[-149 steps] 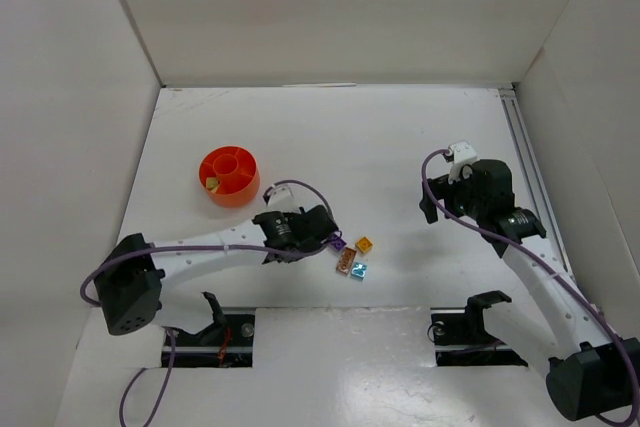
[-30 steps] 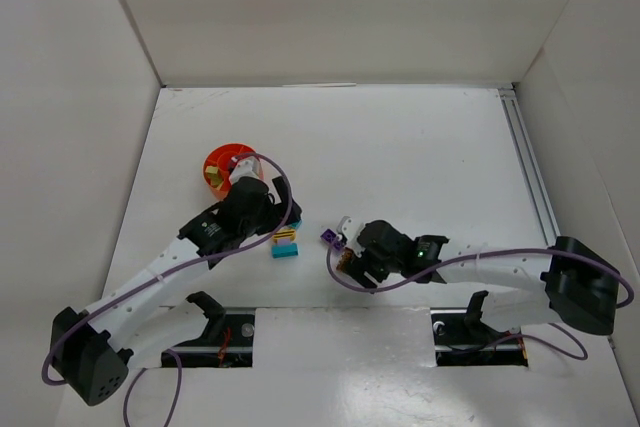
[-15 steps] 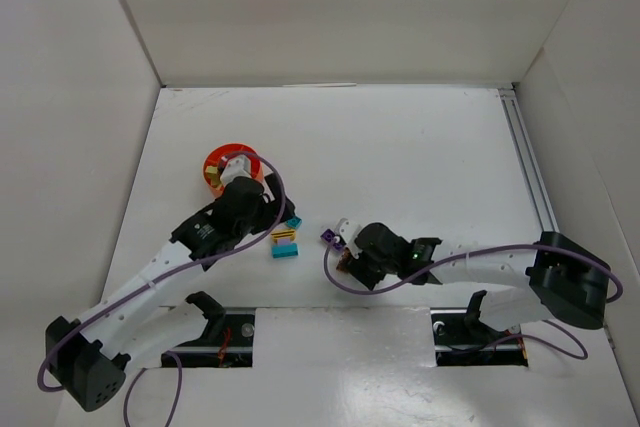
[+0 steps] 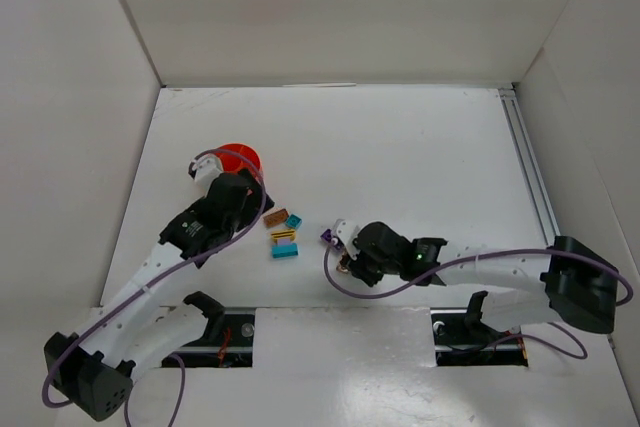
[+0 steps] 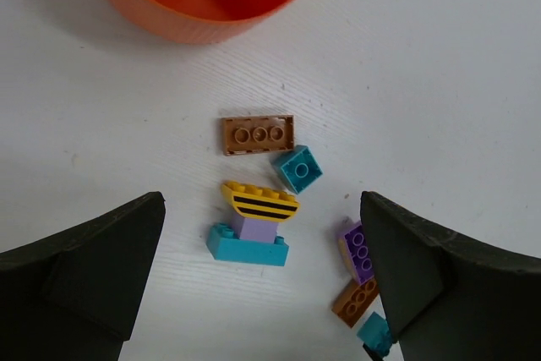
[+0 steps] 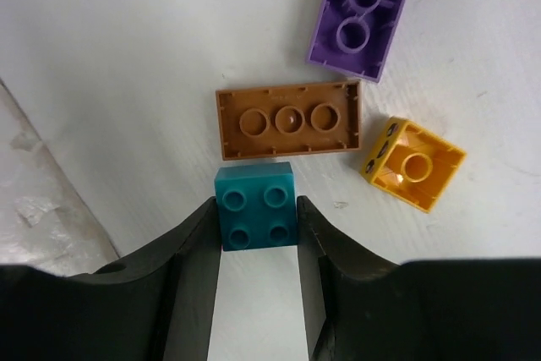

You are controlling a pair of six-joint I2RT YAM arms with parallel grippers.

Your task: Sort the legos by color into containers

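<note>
The right hand [image 6: 256,219] pinches the teal two-by-two brick [image 6: 255,205] on the desk [image 6: 127,57], just beside a brown plate [image 6: 287,120]. Best to lift straight up, clear of neighbours, then carry it to the orange bowl [image 5: 199,23]. The left hand [image 5: 262,209] hangs spread.

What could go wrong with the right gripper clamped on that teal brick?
The teal brick in the right gripper appears to touch the brown brick, so lifting may drag that along. Only the fingertips pinch it, so it could slip. The left arm hovers by the bowl, risking a collision on the way there.
</note>
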